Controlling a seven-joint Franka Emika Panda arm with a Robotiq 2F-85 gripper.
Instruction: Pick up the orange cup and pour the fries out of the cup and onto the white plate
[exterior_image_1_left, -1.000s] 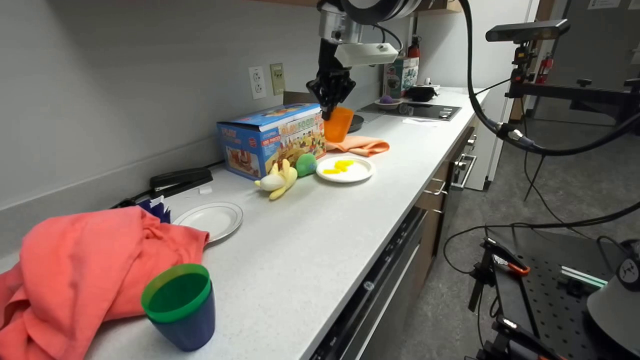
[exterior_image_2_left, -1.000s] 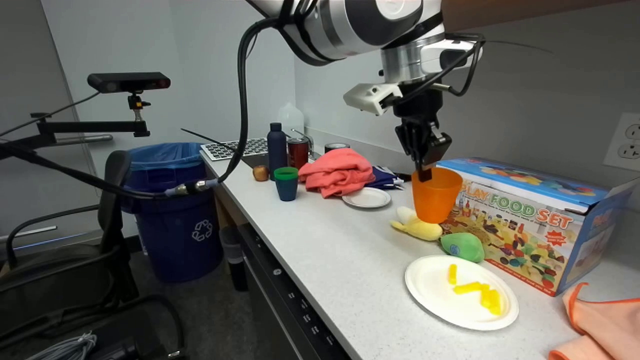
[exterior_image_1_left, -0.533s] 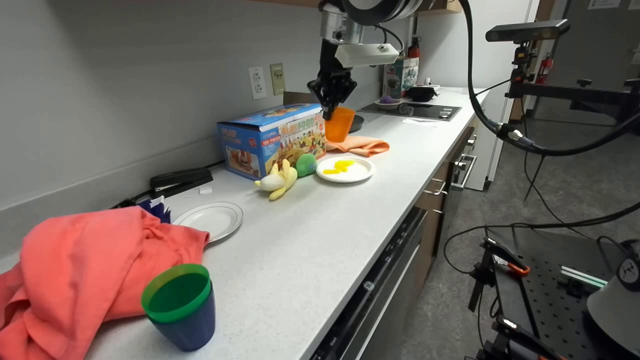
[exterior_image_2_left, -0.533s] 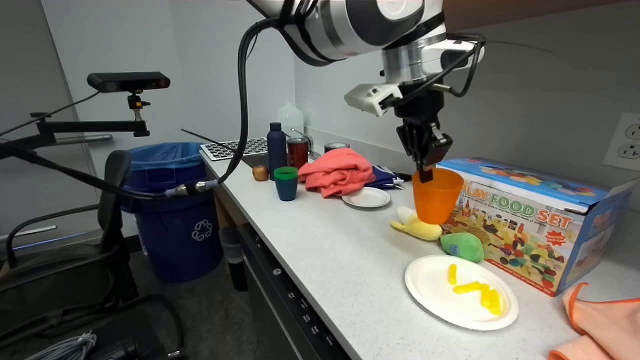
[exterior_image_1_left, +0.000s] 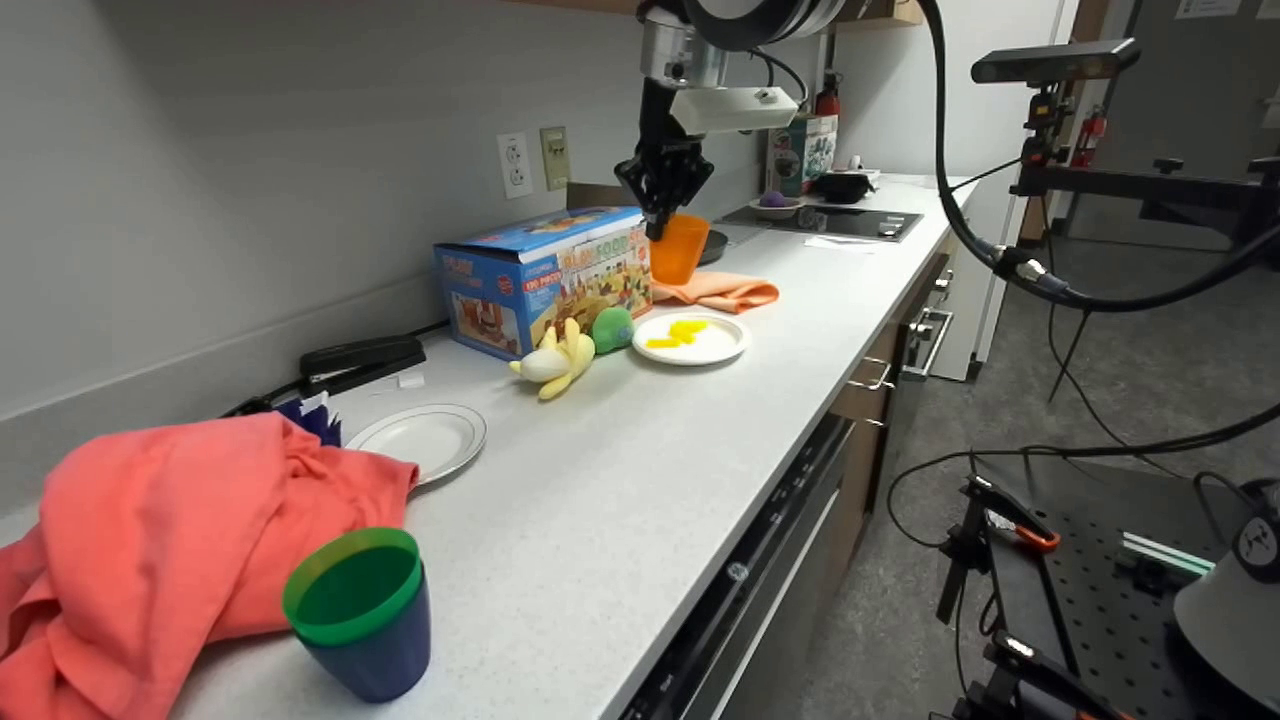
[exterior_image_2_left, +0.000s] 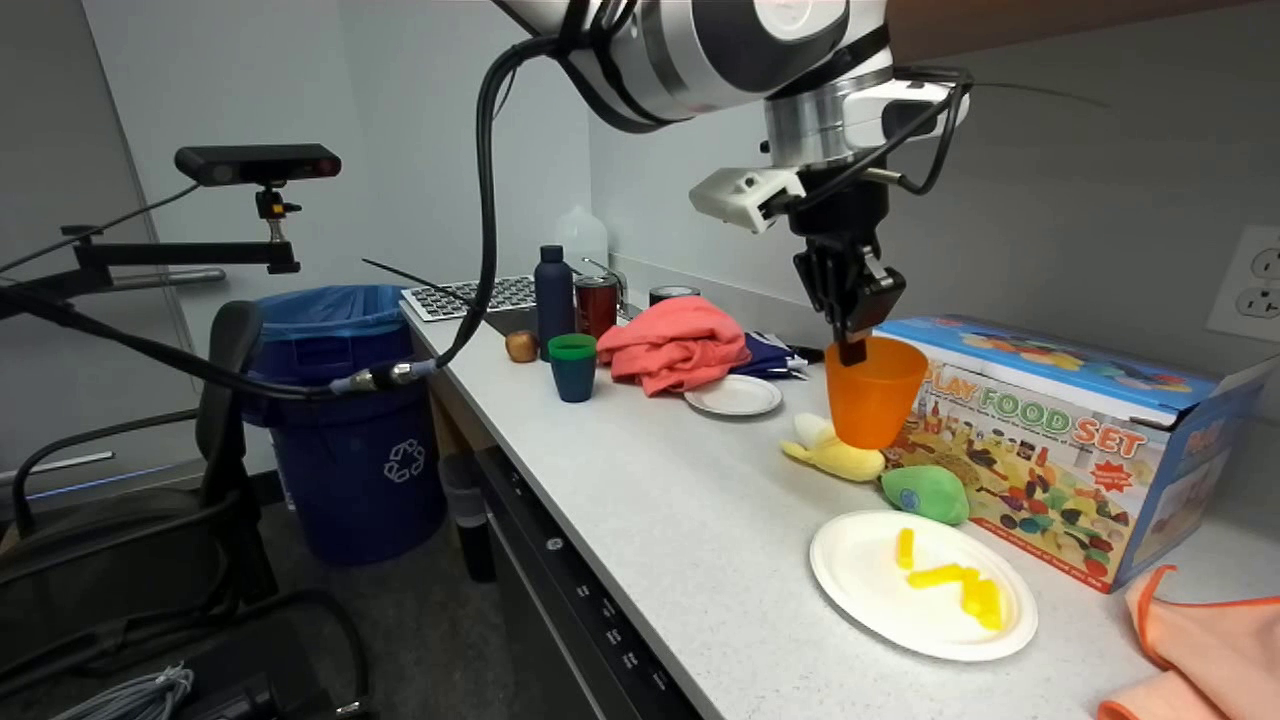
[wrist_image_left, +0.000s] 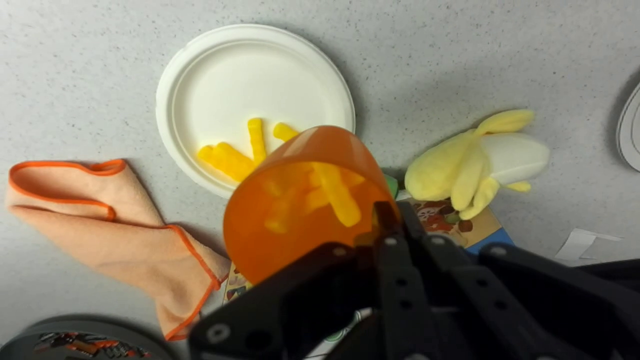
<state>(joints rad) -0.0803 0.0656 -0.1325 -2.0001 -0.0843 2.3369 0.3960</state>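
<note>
My gripper (wrist_image_left: 400, 212) is shut on the wall of the orange cup (wrist_image_left: 285, 245), one finger inside and one outside. The cup hangs above the counter by the box, nearly upright with a slight tilt, in both exterior views (exterior_image_1_left: 680, 252) (exterior_image_2_left: 878, 395). Several yellow fries (wrist_image_left: 340, 200) are inside the cup, seen in the wrist view. Several more fries (exterior_image_2_left: 938, 576) lie on the white plate (exterior_image_2_left: 850, 580). In the wrist view the plate (wrist_image_left: 215, 90) is partly hidden behind the cup, and fries (wrist_image_left: 227, 160) show at its lower part.
A play food box (exterior_image_2_left: 1060, 450) stands against the wall side. A plush banana (exterior_image_2_left: 835, 455) and a green plush toy (exterior_image_2_left: 928, 494) lie beside the plate. A peach cloth (exterior_image_2_left: 1215, 650), another white plate (exterior_image_1_left: 425, 440), a red cloth (exterior_image_1_left: 200, 530) and a green-topped cup (exterior_image_1_left: 360, 620) are also on the counter.
My gripper and the cup have shifted very slightly to the right in both exterior views, then stayed still over the last half second. The fries on the plate look unchanged.
</note>
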